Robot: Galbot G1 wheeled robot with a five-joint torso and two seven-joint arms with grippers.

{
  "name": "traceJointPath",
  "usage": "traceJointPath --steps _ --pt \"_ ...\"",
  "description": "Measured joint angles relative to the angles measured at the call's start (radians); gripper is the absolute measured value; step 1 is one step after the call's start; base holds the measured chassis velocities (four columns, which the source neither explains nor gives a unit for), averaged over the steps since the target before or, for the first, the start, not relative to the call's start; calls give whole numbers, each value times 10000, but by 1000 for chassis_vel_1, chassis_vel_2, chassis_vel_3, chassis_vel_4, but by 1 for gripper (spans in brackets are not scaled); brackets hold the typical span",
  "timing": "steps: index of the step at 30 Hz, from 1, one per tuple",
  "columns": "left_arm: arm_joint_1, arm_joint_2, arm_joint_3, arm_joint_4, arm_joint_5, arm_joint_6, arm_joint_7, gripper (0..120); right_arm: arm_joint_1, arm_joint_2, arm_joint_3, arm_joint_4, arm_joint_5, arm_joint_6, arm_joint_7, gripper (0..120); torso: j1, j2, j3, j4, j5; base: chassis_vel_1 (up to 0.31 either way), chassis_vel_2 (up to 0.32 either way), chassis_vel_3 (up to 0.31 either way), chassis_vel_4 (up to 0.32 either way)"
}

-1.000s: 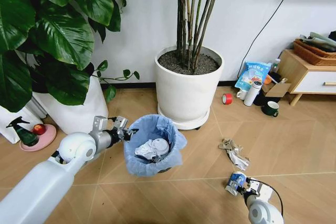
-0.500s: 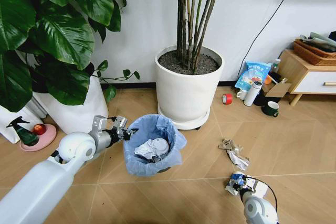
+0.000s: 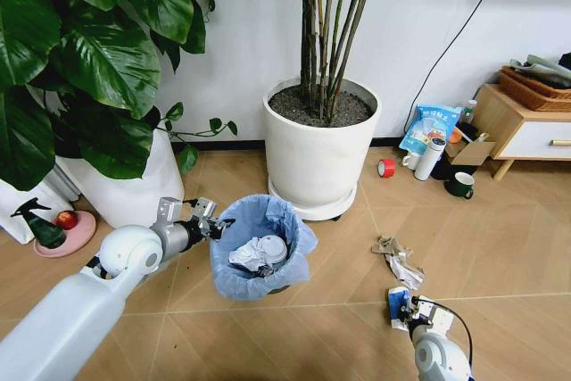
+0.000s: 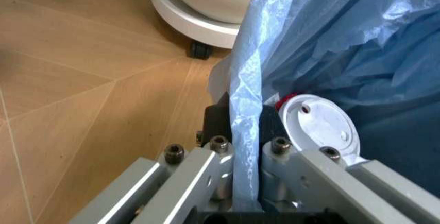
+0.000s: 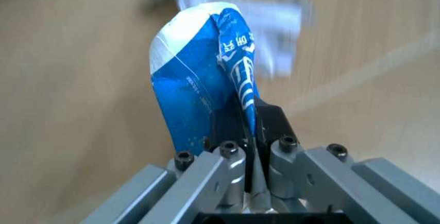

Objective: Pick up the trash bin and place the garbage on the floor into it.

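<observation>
The trash bin (image 3: 264, 218), dark and lined with a crinkled light-blue bag, hangs just above the floor in front of the white pot. My left gripper (image 3: 214, 220) is shut on its near-left rim, pinching the bag (image 4: 330, 38) and the dark rim between the fingers (image 4: 246, 147). Crumpled tissue and a white round lid (image 4: 320, 126) lie inside. Low at the right, my right gripper (image 3: 405, 311) is shut on a blue-white wrapper (image 5: 199, 85), held just off the floor (image 3: 396, 301). More garbage, a crumpled silvery wrapper (image 3: 398, 261), lies on the floor beyond it.
A large white plant pot (image 3: 321, 144) on a wheeled base stands right behind the bin. A leafy plant's white pot (image 3: 134, 189) is at the left. A red tape roll (image 3: 385, 168), green mug (image 3: 459, 186), blue snack bag (image 3: 430, 128) and wooden cabinet (image 3: 517, 127) are at the right.
The right gripper has shifted slightly left with the blue-white wrapper, which now stands more upright. The left arm and the bin have not moved.
</observation>
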Motion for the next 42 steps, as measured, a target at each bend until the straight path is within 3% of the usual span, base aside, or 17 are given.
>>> traceJointPath --steps 8,11,12,15,19,26,28,30,34,40,42 --pt "-8 -11 53 -38 -48 -4 -28 0 -364 -710 246 2703 -1293 821 -1101 0 0 0 0 0 -1 0 0 0 0" --pt "-83 -59 145 -27 -78 -3 -71 0 -212 -1584 -25 4064 -1068 892 -1322 0 0 0 0 -1 3 0 0 0 0" --pt "-83 -59 145 -27 -78 -3 -71 0 -212 -1584 -25 4064 -1068 892 -1322 0 0 0 0 -1 3 0 0 0 0" --pt "-125 -112 241 31 -97 11 -122 0 166 -2861 -627 5291 -558 1098 -1409 0 0 0 0 0 -2 0 0 0 0" --pt "-246 -179 379 134 -96 35 -150 0 680 -3738 -1393 6142 113 1160 -1564 0 0 0 0 1 -1 0 0 0 0" --pt "-496 -294 671 261 -90 194 -358 0 2175 -4353 -3162 6534 992 1185 -1801 0 0 0 1 -2 -2 0 0 0 0" --pt "-620 -362 810 336 -85 216 -390 0 3516 -4443 -4557 6140 1283 1222 -1883 0 0 -1 1 2 0 0 0 0 0" --pt "-631 -384 831 353 -85 223 -398 0 3854 -4444 -4960 5999 1336 1263 -1883 0 0 0 1 1 0 0 0 0 0" --pt "-678 -510 897 539 -50 234 -407 0 5148 -4293 -6883 5460 1638 1350 -1774 0 0 -1 1 3 -1 0 0 0 0" --pt "-716 -597 887 626 -60 234 -407 0 5385 -4073 -7869 5197 1435 1344 -1230 0 0 -1 1 0 -2 0 0 0 0" --pt "-724 -600 808 671 -77 234 -390 0 5203 -3944 -8028 4983 1275 1373 -1088 9 0 -1 0 -1 1 0 0 0 0"
